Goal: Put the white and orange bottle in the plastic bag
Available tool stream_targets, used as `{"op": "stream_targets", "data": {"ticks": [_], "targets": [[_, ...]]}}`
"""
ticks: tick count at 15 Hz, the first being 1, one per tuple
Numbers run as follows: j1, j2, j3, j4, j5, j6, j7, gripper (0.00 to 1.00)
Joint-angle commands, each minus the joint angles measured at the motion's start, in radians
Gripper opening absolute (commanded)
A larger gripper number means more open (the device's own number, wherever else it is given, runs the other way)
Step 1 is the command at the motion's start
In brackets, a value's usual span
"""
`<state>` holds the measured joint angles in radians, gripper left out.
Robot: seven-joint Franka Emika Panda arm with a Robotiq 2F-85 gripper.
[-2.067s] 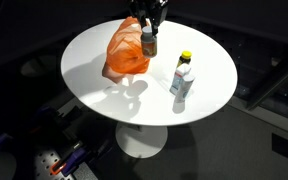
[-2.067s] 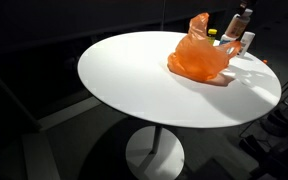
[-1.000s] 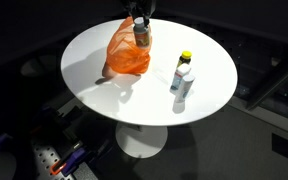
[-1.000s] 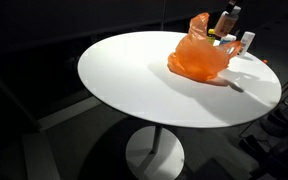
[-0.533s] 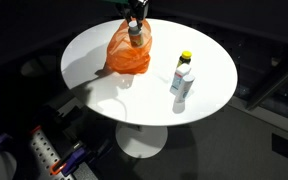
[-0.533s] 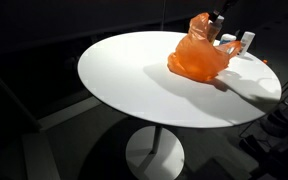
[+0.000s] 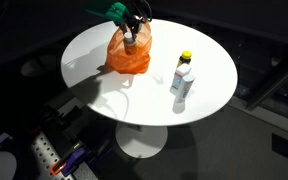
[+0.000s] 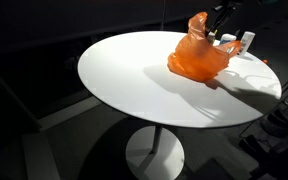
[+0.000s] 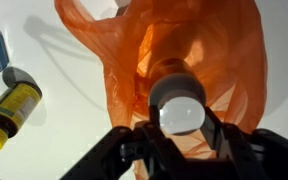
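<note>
Jaws first: your gripper (image 9: 179,128) has them pinching the sides of the bottle (image 9: 177,100), which sits low in the centre of the wrist view with its cap end facing the camera. That puts the bottle's long axis straight down away from the wrist, upright, with the base pointing toward the bag (image 9: 199,45). The bag's orange plastic fills the upper middle of that frame, right behind the bottle. In an exterior view the bottle (image 7: 132,38) hangs at the top of the bag (image 7: 129,57), near the upper centre of the frame. You cannot tell from here whether the base is already inside the mouth or only over the crumpled rim. By my judgement, you should lower along that axis, then let go. A yellow-capped bottle (image 7: 182,76) stands right of centre on the table (image 7: 89,50), apart from the bag.
</note>
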<state>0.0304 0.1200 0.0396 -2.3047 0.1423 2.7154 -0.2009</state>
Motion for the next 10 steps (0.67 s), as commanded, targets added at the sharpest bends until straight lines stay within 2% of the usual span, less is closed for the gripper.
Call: {"op": "stream_targets", "data": {"ticks": [1,8,9,10], "targets": [[-0.013,0.042,0.02,0.033,0.03,-0.012,-0.014,0.19],[0.012,0.086,0.005,0.065,-0.101,-0.083,0.072,0.19],[0.013,0.09,0.003,0.071,-0.121,-0.098,0.08,0.29],[0.013,0.092,0.003,0.075,-0.137,-0.11,0.088,0.66]]}}
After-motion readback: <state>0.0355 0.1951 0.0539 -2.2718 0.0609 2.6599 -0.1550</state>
